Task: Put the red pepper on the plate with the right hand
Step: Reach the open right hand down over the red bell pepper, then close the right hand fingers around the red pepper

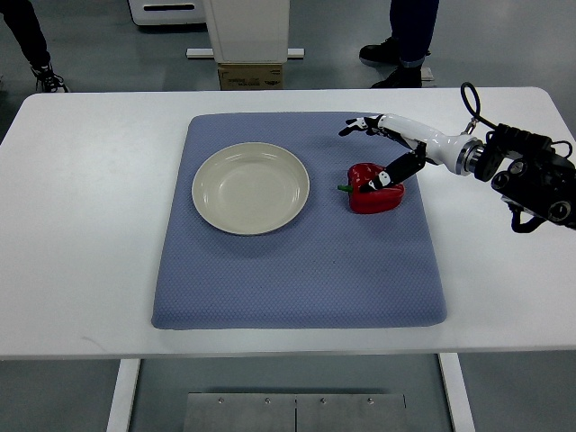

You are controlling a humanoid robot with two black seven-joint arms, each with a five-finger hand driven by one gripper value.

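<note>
A red pepper (373, 193) with a green stem lies on the blue mat (297, 270), right of the plate. A cream round plate (251, 187) sits on the mat's left half, with nothing on it. My right hand (382, 148) comes in from the right edge. Its fingers (360, 124) are spread out beyond the pepper's far side, and its thumb (393, 170) rests on the pepper's top. The hand does not enclose the pepper. The left arm does not show.
The mat lies on a white table (81, 225). Two people's legs and shoes stand past the far edge, one at the top left (36, 54) and one at the top right (405, 40). A white machine base (247, 36) with a box stands behind the table.
</note>
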